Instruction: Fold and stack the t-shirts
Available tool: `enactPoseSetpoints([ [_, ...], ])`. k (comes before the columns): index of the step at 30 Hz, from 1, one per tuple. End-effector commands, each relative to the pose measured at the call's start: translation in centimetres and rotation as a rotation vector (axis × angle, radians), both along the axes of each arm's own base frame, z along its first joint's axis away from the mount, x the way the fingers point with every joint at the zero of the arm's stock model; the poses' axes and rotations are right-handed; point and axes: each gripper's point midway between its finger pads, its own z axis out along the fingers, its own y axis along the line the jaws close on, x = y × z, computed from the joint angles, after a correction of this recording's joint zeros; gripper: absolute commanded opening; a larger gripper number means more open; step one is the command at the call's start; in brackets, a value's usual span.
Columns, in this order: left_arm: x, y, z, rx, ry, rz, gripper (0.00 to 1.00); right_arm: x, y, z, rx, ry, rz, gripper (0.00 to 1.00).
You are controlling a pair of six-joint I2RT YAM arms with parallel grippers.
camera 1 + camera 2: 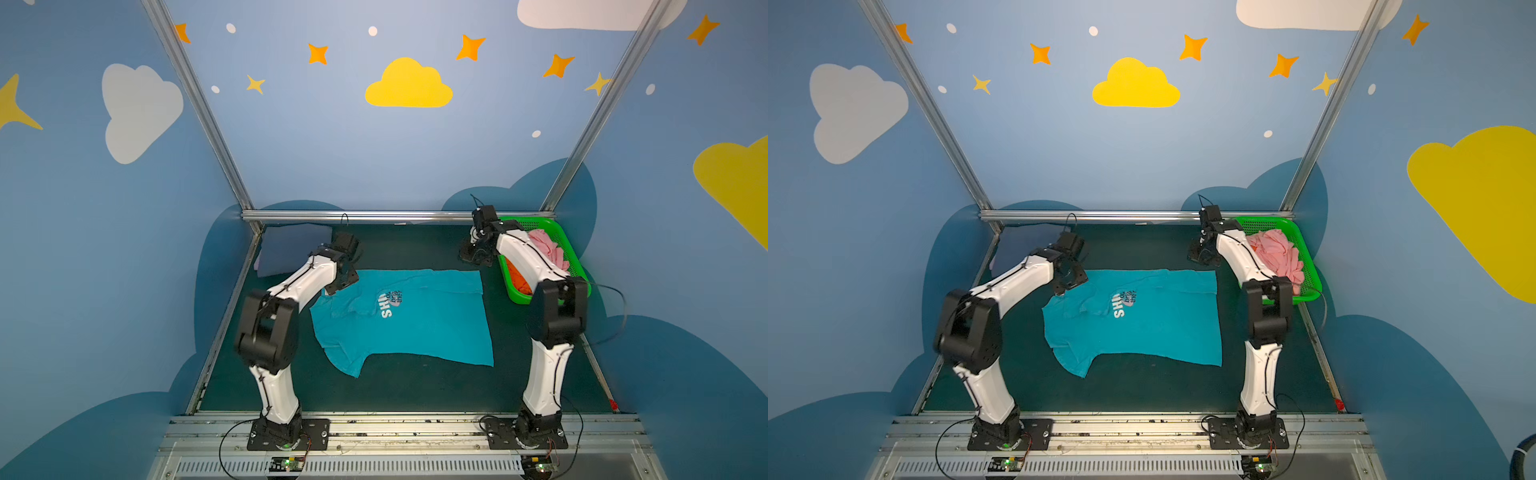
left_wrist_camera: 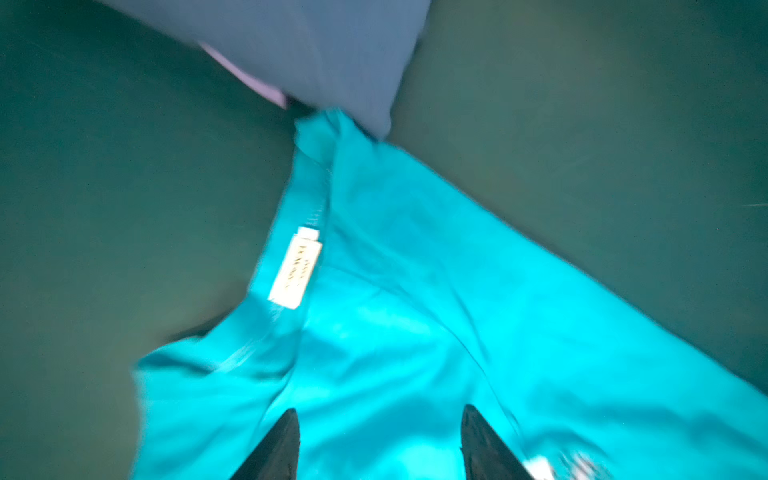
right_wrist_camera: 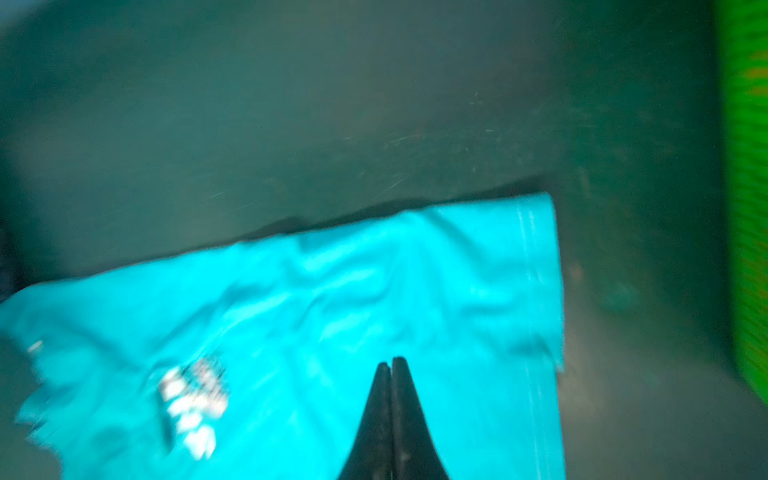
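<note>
A teal t-shirt (image 1: 415,328) (image 1: 1163,328) with white print lies spread on the dark green table in both top views. My left gripper (image 1: 330,291) (image 1: 1061,291) hovers over its far left corner by the collar. In the left wrist view that gripper (image 2: 380,409) is open, with only teal cloth (image 2: 415,291) below the gap. My right gripper (image 1: 473,255) (image 1: 1202,255) hangs near the shirt's far right corner. In the right wrist view it (image 3: 392,360) is shut and empty above the teal shirt (image 3: 332,291).
A folded slate-blue tee (image 1: 291,245) (image 2: 332,50) lies on a lavender one (image 1: 258,266) at the far left corner. The green basket (image 1: 540,224) (image 1: 1266,221) at the far right holds a pink tee (image 1: 548,249) and an orange one (image 1: 519,282).
</note>
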Motion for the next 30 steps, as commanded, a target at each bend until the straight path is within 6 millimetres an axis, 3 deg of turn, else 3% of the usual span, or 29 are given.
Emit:
enactPoseSetpoints([
  [1, -4.4, 1.8, 2.5, 0.030, -0.035, 0.025, 0.49, -2.9, 1.9, 2.8, 0.001, -0.092, 0.059, 0.00],
  [4, -8.8, 1.9, 1.3, -0.002, -0.019, 0.015, 0.31, -6.5, 2.9, 2.1, -0.032, -0.068, 0.112, 0.00],
  [7, -13.0, 1.4, -1.5, -0.031, 0.023, 0.008, 0.31, -10.0, 3.7, 0.5, -0.023, -0.023, 0.147, 0.00],
  [9, -15.6, 1.4, -3.9, -0.038, 0.068, 0.019, 0.38, -12.0, 3.8, -0.4, -0.005, 0.004, 0.156, 0.00],
  [13, -18.7, 1.0, -6.6, -0.046, 0.090, 0.027, 0.59, -14.8, 3.3, -1.8, 0.010, 0.041, 0.158, 0.00],
  [18, -20.1, 1.2, -8.4, -0.015, 0.093, 0.044, 0.65, -17.7, 2.0, -3.3, 0.005, 0.076, 0.155, 0.00],
  [25, -20.4, 1.4, -11.1, 0.027, 0.116, 0.057, 0.62, -20.0, 0.6, -3.5, -0.003, 0.074, 0.144, 0.00],
  [28, -20.1, 1.6, -11.7, 0.057, 0.124, 0.062, 0.51, -20.6, 0.1, -3.3, -0.008, 0.067, 0.142, 0.00],
  [30, -20.0, 2.0, -11.6, 0.093, 0.136, 0.075, 0.30, -20.9, -0.3, -3.3, -0.015, 0.069, 0.141, 0.00],
])
